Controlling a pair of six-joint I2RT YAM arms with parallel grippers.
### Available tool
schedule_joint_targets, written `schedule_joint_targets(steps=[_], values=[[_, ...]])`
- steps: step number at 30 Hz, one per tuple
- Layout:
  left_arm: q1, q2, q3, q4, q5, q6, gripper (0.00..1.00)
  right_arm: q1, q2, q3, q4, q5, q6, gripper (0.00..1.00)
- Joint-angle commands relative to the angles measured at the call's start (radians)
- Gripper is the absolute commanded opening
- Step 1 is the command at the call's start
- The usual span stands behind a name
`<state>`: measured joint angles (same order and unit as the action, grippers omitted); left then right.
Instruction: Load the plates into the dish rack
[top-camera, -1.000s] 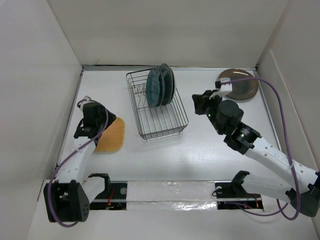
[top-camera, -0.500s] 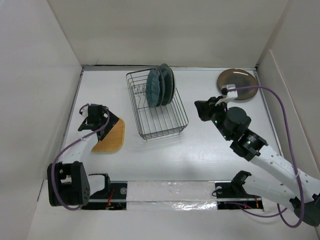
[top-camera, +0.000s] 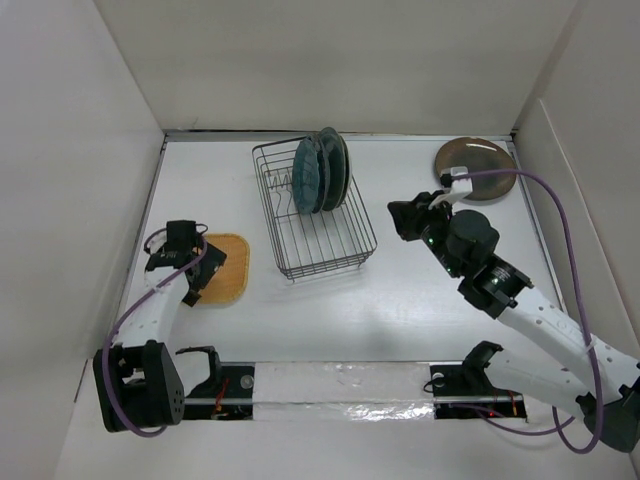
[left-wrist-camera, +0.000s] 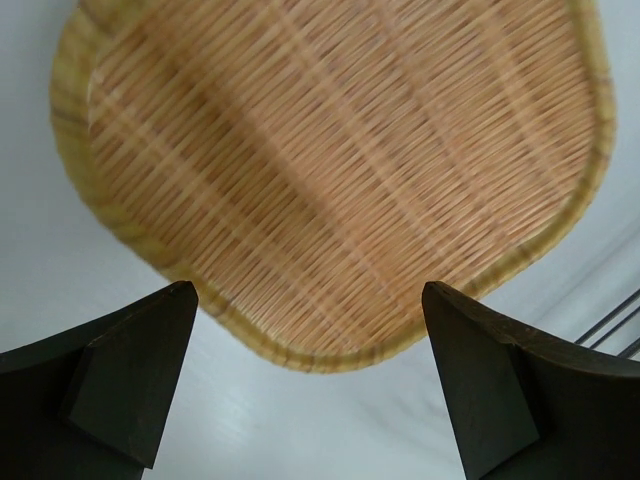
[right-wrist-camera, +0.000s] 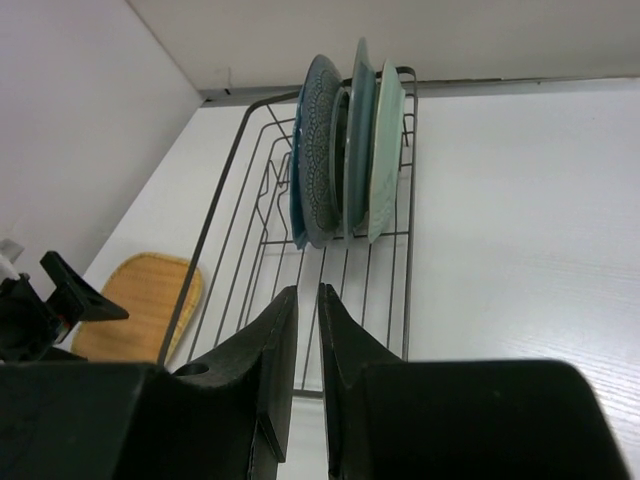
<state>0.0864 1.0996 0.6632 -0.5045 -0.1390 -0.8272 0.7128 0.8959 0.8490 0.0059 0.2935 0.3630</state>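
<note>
Found the left gripper (left-wrist-camera: 308, 330) over the lower rim of the orange plate (left-wrist-camera: 330, 150) in the left wrist view, fingers spread wide, gripping nothing. Saw that plate lying flat on the table (top-camera: 400, 300) at centre left of the top view, beside the dish rack (top-camera: 335, 250) but not touching it. Noted several upright plates (top-camera: 320, 172) standing on edge in the rack's upper end, the pale mint plate (right-wrist-camera: 386, 130) rightmost in the right wrist view. Spotted the brown plate (top-camera: 480, 165) flat at upper right. Found the right gripper (right-wrist-camera: 307, 295) between rack and brown plate, fingers almost together, empty.
</note>
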Motion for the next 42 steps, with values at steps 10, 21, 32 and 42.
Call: schedule_joint_targets(steps=[10,21,32,42], values=[[-0.024,-0.075,-0.025,-0.168,0.064,-0.161,0.94,-0.03,-0.022,0.005,0.0,-0.031,0.011,0.21],[-0.033,0.103,-0.04,-0.014,0.101,-0.142,0.95,-0.03,-0.017,0.005,0.002,-0.042,0.014,0.21],[0.003,0.367,0.12,0.188,0.058,-0.099,0.93,-0.03,0.005,0.004,0.016,-0.079,0.017,0.22],[0.012,0.502,0.219,0.253,-0.011,-0.061,0.88,-0.03,0.02,0.005,0.012,-0.068,0.016,0.22]])
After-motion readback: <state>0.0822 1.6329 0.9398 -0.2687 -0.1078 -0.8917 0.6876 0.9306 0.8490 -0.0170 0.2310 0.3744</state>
